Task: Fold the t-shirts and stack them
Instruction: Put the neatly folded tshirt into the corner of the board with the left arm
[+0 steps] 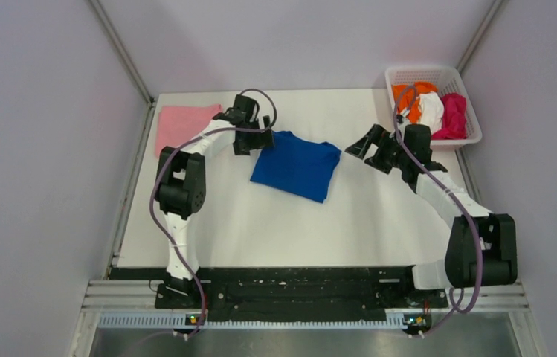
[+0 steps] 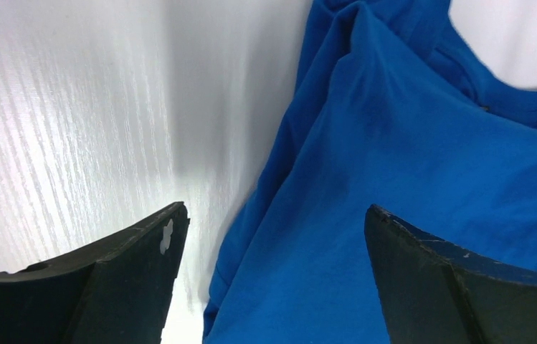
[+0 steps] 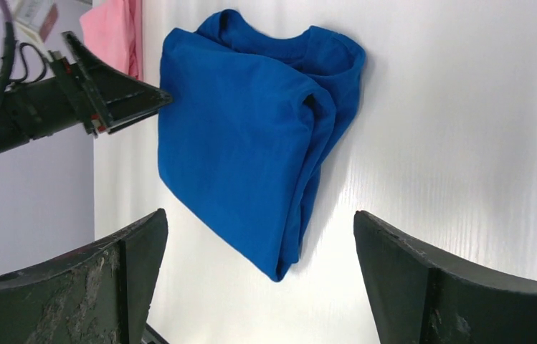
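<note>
A royal-blue t-shirt (image 1: 296, 165) lies folded in the middle of the table; its print is hidden. It also shows in the left wrist view (image 2: 394, 179) and the right wrist view (image 3: 244, 143). A light pink t-shirt (image 1: 182, 125) lies folded flat at the far left. Orange (image 1: 409, 93), white (image 1: 431, 109) and magenta (image 1: 454, 115) t-shirts lie bunched in the basket. My left gripper (image 1: 249, 145) is open and empty over the blue shirt's left edge (image 2: 272, 215). My right gripper (image 1: 357, 145) is open and empty just right of the blue shirt (image 3: 262, 229).
A white plastic lattice basket (image 1: 446, 74) stands at the far right corner of the table. Grey walls close in on the left, back and right. The black rail with the arm bases runs along the near edge.
</note>
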Controlling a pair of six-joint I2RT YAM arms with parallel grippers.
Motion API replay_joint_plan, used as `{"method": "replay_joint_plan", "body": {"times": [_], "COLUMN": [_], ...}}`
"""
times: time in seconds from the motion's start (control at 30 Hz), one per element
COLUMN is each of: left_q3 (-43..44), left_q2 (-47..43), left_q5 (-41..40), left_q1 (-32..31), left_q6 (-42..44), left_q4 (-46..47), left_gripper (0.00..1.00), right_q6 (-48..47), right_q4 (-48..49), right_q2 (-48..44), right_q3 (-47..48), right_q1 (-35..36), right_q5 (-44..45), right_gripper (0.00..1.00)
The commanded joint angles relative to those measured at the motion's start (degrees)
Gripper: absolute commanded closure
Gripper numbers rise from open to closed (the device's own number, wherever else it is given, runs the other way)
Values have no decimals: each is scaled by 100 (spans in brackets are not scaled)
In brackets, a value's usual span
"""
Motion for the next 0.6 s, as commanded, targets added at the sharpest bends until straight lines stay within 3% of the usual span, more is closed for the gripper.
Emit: {"method": "replay_joint_plan", "body": {"times": [0.0,0.33,0.47,0.57], "left_q3": [356,775,697,722], "left_q2": [484,1067,1064,1111], "left_q5": [348,798,548,-24], "left_q1": [-13,-233,-549,-772], "left_q6": [220,266,313,276], "left_q4": [-288,-524,-660,-847], "left_gripper": [7,23,37,57], "right_q6": [-276,-420,-435,-446], "right_q4": [-409,-671,-669,-678], "right_q2": [-626,-992,-1001,-1058], "right_q3": [-131,-262,-277,-304], "right_q1": [-18,-23,-21,-21], "right_q5": [415,767,790,817], "right_gripper": [1,1,1,1]}}
